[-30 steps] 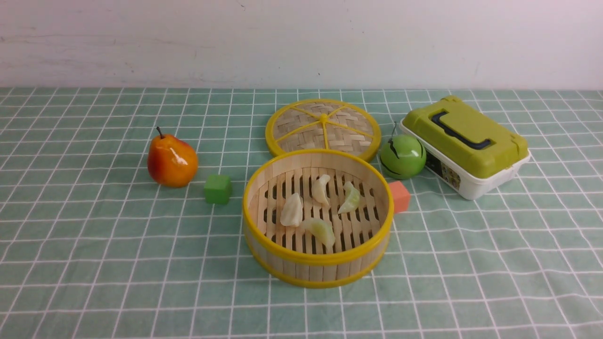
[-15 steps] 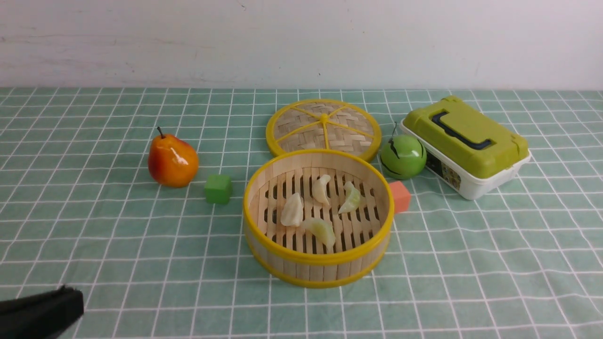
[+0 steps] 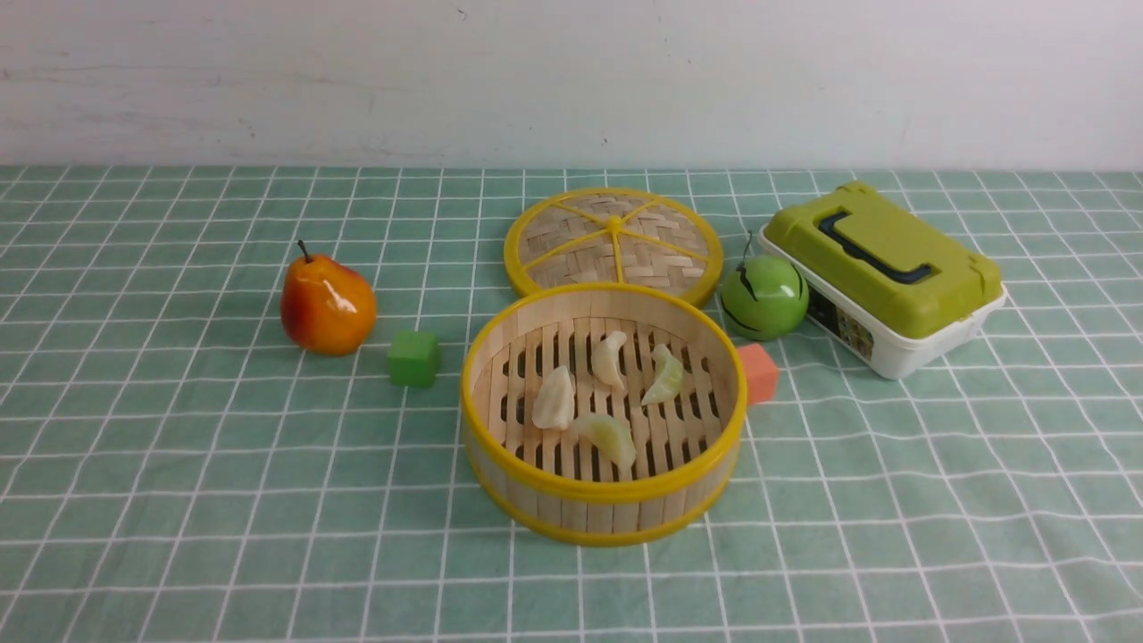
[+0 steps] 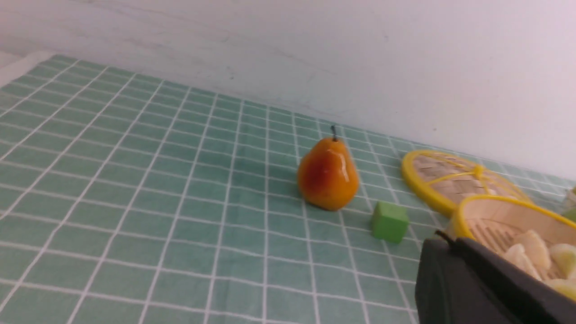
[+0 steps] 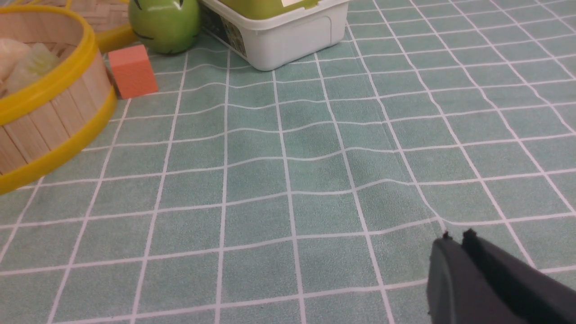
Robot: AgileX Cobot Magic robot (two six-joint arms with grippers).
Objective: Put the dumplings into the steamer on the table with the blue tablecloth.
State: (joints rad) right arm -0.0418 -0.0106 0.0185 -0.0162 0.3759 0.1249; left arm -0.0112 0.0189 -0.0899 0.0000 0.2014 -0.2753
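Note:
The steamer (image 3: pixel 603 509) stands mid-table on the blue tablecloth (image 3: pixel 223 464). On its slatted floor lie two cream-white dumplings (image 3: pixel 554 399) (image 3: pixel 610 357) and two pale green ones (image 3: pixel 665 377) (image 3: pixel 610 438). Neither gripper shows in the front view. In the left wrist view my left gripper (image 4: pixel 450 239) is shut and empty, near the steamer (image 4: pixel 459 220) with dumplings (image 4: pixel 535 247) showing past it. In the right wrist view my right gripper (image 5: pixel 456 236) hangs shut and empty over bare cloth, well away from the steamer (image 5: pixel 49 108).
Behind the steamer lies the woven lid (image 3: pixel 613 243). A pear (image 3: pixel 327 305) and a green cube (image 3: pixel 413 358) sit to its left. A green apple (image 3: pixel 763 297), an orange block (image 3: pixel 759 371) and a green-lidded white box (image 3: pixel 880 277) sit to its right.
Half a second ago a dark gripper showed in the front view's lower left corner; it has left that view. The dumplings and steamer have not moved.

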